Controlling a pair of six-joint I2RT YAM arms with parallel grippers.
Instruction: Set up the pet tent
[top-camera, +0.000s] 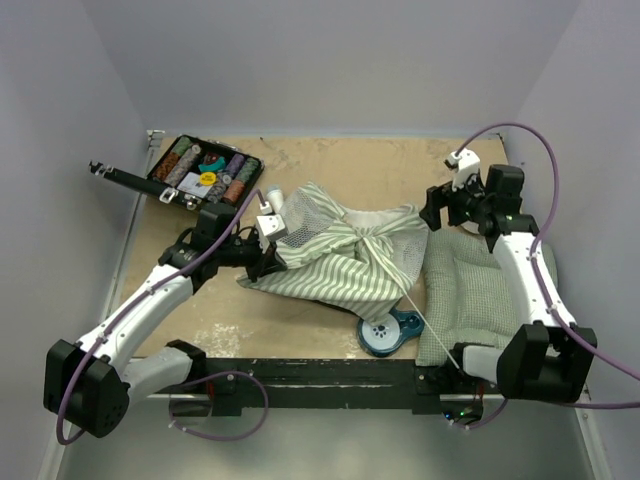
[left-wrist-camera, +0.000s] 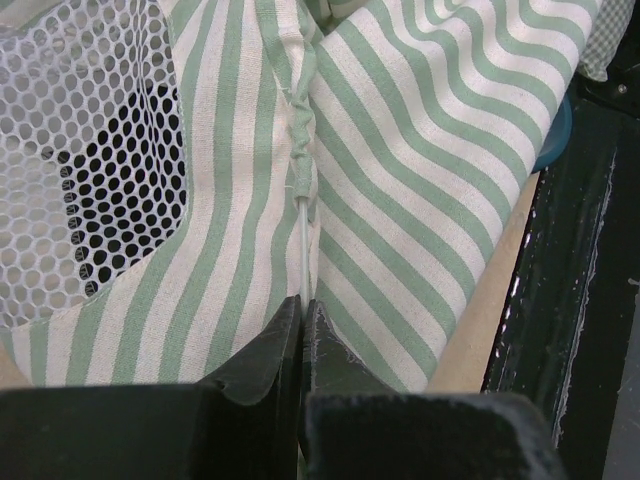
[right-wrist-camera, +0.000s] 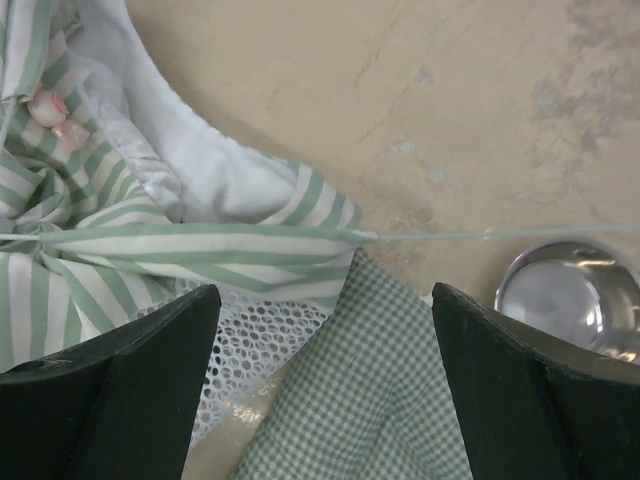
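Observation:
The pet tent (top-camera: 340, 255) is partly raised mid-table, green-and-white striped with white mesh panels. My left gripper (top-camera: 268, 262) is at its left edge. In the left wrist view it (left-wrist-camera: 302, 306) is shut on a thin white pole (left-wrist-camera: 302, 250) that comes out of a striped fabric sleeve (left-wrist-camera: 400, 150), with a mesh window (left-wrist-camera: 90, 150) to the left. My right gripper (top-camera: 434, 214) is open and empty above the tent's right corner. In the right wrist view it (right-wrist-camera: 325, 292) hovers over striped fabric (right-wrist-camera: 150, 250), and a pole (right-wrist-camera: 490, 235) sticks out to the right.
A green checked cushion (top-camera: 468, 290) lies right of the tent, also in the right wrist view (right-wrist-camera: 370, 400). A teal bowl stand (top-camera: 390, 333) sits at the front; a steel bowl (right-wrist-camera: 570, 295) shows nearby. A pole (top-camera: 432, 328) runs to the front right. An open case of small items (top-camera: 205, 170) stands back left.

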